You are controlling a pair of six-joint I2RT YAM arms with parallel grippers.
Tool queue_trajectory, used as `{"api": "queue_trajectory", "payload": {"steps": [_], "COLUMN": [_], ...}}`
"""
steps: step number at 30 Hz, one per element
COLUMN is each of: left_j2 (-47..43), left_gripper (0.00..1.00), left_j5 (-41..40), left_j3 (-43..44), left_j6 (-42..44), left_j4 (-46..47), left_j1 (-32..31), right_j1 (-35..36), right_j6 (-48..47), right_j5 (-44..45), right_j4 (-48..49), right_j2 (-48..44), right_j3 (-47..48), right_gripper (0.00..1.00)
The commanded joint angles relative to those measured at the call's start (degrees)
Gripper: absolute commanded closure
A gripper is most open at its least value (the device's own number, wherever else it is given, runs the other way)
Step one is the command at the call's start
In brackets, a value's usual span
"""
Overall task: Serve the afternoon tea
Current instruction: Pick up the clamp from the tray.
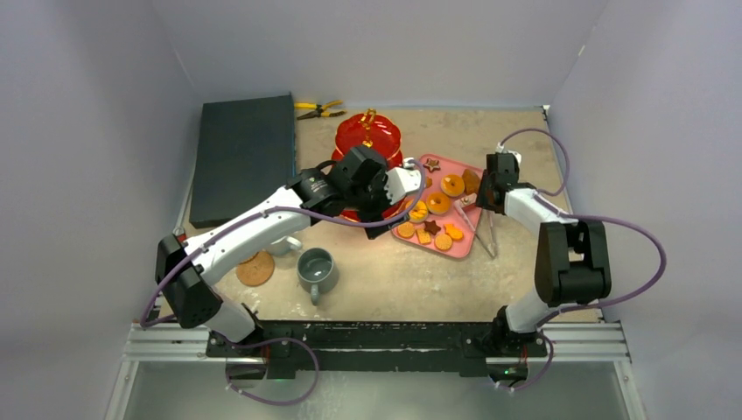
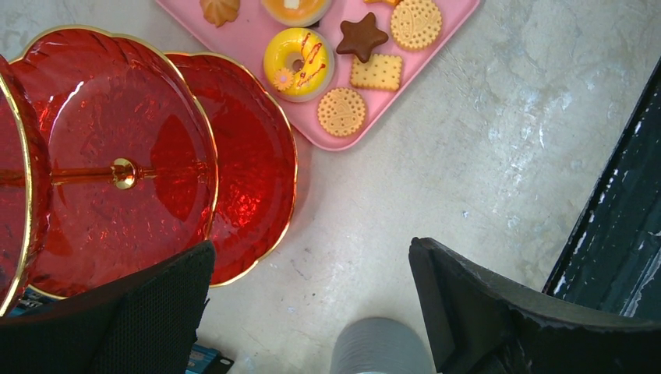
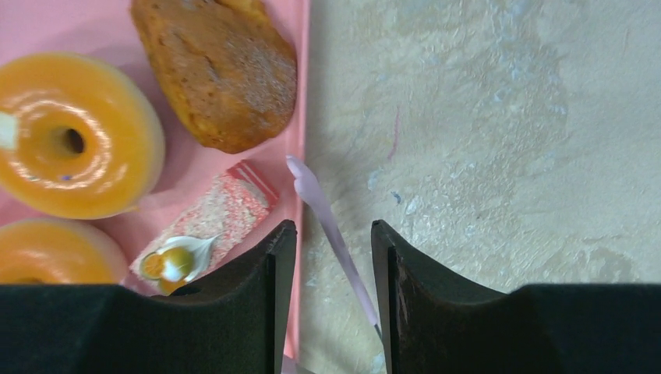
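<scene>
Tabletop (image 1: 411, 289): broad stretch right of tray (image 2: 253, 35). Left gripper (image 2: 310, 257) wide open, holding nothing, left of tray; right gripper (image 3: 334, 234) part-open, astride tongs (image 3: 316, 191) at tray's edge.

A red 3-tier stand (image 2: 117, 117) looks like glossy, translucent glass or plastic with a rippled surface. Its rims and centre post shine like polished gold metal. The pink tray (image 2: 257, 31) is smooth, matt plastic. An orange donut (image 3: 70, 132) has a wet-looking glossy glaze, and a brown pastry (image 3: 218, 70) is rough and grainy. The table (image 2: 483, 156) is matt, mottled and stone-like. The left gripper (image 2: 312, 245) has matt black fingers (image 2: 148, 319), 1 with a fine mesh texture. A coaster (image 1: 255, 269) looks like cork. A grey mug (image 1: 316, 269) has a soft ceramic sheen.
</scene>
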Motion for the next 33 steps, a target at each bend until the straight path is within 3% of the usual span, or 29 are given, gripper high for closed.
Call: {"api": "queue_trajectory", "payload": {"steps": [1,5,10,26,30,33], "left_j2": [-2.64,-2.89,-3.27,-4.77,-6.63,-10.31], "left_gripper": [0.04,0.04,0.04,0.02,0.02,0.01], "left_j5": [-0.65,-0.7,0.42,4.11,4.89,5.38], "left_j3": [1.2,1.11,2.51,2.88,1.83,-1.23], "left_j6": [-0.32,-0.21,0.81,5.3,13.29,23.68], "left_j4": [0.5,0.35,-2.59,-3.93,-1.65,2.61], "left_j1": [0.25,0.21,0.23,0.14,-0.06,-0.09], "right_j1": [-0.44,-0.54,-0.54,0.76,2.79,8.34], "right_j6": [1.15,1.26,1.13,-0.65,-0.49,-0.48], "right_j5": [-1.48,-2.72,-2.74,-4.05,-6.3,-6.28], "right_j4": [1.63,2.78,2.14,-3.72,-6.45,-9.49], "right_j2": [1.69,4.17,5.16,-8.92,-13.98,-15.07], "right_j3": [-0.55,-1.35,-1.11,0.85,2.36,6.4], "right_gripper": [0.57,0.64,1.0,1.0,1.0,1.0]}}
